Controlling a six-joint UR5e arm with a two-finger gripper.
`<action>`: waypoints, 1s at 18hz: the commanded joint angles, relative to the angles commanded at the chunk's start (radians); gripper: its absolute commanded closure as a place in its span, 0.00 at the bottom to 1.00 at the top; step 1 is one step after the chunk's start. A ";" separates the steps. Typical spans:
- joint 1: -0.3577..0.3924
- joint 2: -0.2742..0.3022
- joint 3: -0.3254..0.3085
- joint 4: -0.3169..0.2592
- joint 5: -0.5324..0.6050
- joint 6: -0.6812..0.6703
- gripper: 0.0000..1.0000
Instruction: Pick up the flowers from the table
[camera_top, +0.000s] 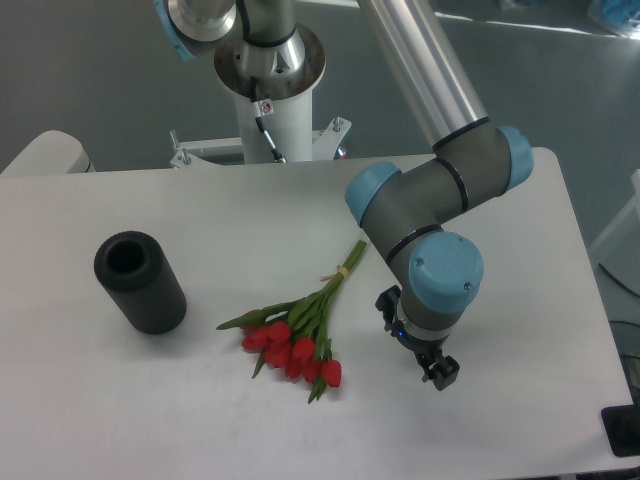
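Flowers (295, 335) lie flat on the white tabletop (200, 210), one small bunch, red heads fanned toward the near edge and green stems running up and away to the pale band (343, 270) that ties them. I make out perhaps five or six blooms, though they overlap too much for a sure count. Lying on its side like that, the bunch offers me its narrow tied stems as the likeliest place to close on, since the heads look soft and would crush.

My jaws (441, 373) hang just to the right of the bunch, near the blooms but apart from them, pointing down at bare tabletop. They hold nothing. From this angle my wrist hides most of them, but they stand parted.

One black cylinder (140, 282) stands upright well to the left, open mouth showing, clear of the flowers. I judge the pick not yet begun: I must move left over the stems first.
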 joint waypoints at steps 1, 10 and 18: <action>0.002 0.011 -0.015 0.000 -0.003 0.000 0.00; 0.011 0.140 -0.232 0.009 -0.032 -0.040 0.00; -0.021 0.175 -0.391 0.124 -0.032 -0.187 0.00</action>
